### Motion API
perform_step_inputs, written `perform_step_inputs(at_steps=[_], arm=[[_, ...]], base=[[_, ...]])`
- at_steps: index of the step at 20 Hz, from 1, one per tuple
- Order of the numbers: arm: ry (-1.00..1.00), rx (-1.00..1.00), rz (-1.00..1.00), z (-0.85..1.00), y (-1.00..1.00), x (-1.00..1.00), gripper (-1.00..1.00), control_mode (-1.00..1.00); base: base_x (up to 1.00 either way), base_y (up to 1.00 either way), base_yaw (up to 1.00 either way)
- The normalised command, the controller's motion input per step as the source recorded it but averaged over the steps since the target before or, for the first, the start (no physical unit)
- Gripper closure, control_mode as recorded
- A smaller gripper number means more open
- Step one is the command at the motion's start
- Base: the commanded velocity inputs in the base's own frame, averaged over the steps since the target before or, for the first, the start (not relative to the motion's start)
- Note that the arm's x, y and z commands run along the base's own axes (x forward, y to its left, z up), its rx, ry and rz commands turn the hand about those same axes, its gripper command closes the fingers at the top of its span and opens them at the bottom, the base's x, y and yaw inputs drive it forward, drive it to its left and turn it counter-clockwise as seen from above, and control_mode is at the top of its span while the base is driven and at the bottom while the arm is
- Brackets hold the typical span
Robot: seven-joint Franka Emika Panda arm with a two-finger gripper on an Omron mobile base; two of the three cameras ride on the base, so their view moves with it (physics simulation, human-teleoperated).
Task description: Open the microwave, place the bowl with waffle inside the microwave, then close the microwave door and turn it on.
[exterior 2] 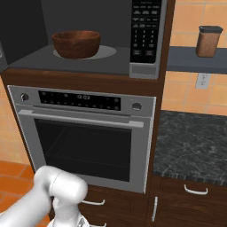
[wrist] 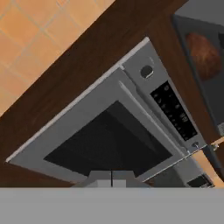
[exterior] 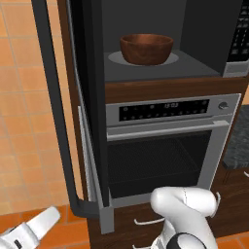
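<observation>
The pincer (wrist: pixel 112 177) is sitting closed and gripping nothing, its two tips pressed together at the bottom of the hand view, pointing at the silver oven (wrist: pixel 111 140), whose dark mesh window is lying just beyond the tips and whose knob and black display strip are running further out. Above the oven, the microwave (exterior 2: pixel 144 40) is standing open, its dark cavity exposed and its keypad strip sitting at the right end of its front. The bowl with waffle (exterior 2: pixel 76 43) is resting inside the microwave, upright on the round grey plate (exterior 2: pixel 106 52), toward the left half of the cavity in the right base view; the bowl's contents are not showing from these angles. The microwave door (exterior: pixel 90 97) is swinging wide to the left of the microwave, hanging edge-on, with its long dark vertical bar handle (exterior: pixel 54 107) standing out in front of the orange tiled wall. Right of the microwave, a brown jar (exterior 2: pixel 208 41) is standing on a grey shelf (exterior 2: pixel 186 60), and a dark speckled counter (exterior 2: pixel 190 146) is lying below that.
</observation>
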Motion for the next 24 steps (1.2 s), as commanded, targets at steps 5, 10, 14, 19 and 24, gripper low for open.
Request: perform_step_inputs(at_steps=[5, 10, 14, 19, 24], arm=[[-0.47, -0.58, 0.00, 0.25, 0.08, 0.00, 1.00, -1.00], [-0.27, -0.08, 0.00, 0.46, -0.25, -0.03, 1.00, -1.00], [-0.06, 0.00, 0.01, 0.15, -0.16, -0.02, 1.00, -1.00], [-0.25, -0.04, 0.01, 0.66, -0.10, 0.14, 1.00, -1.00], [-0.24, -0.02, 0.00, 0.52, -0.13, 0.22, 1.00, -1.00]], base=[[0.00, 0.00, 0.00], [0.00, 0.00, 0.00], [0.00, 0.00, 0.00], [0.00, 0.00, 0.00], [0.00, 0.00, 0.00]])
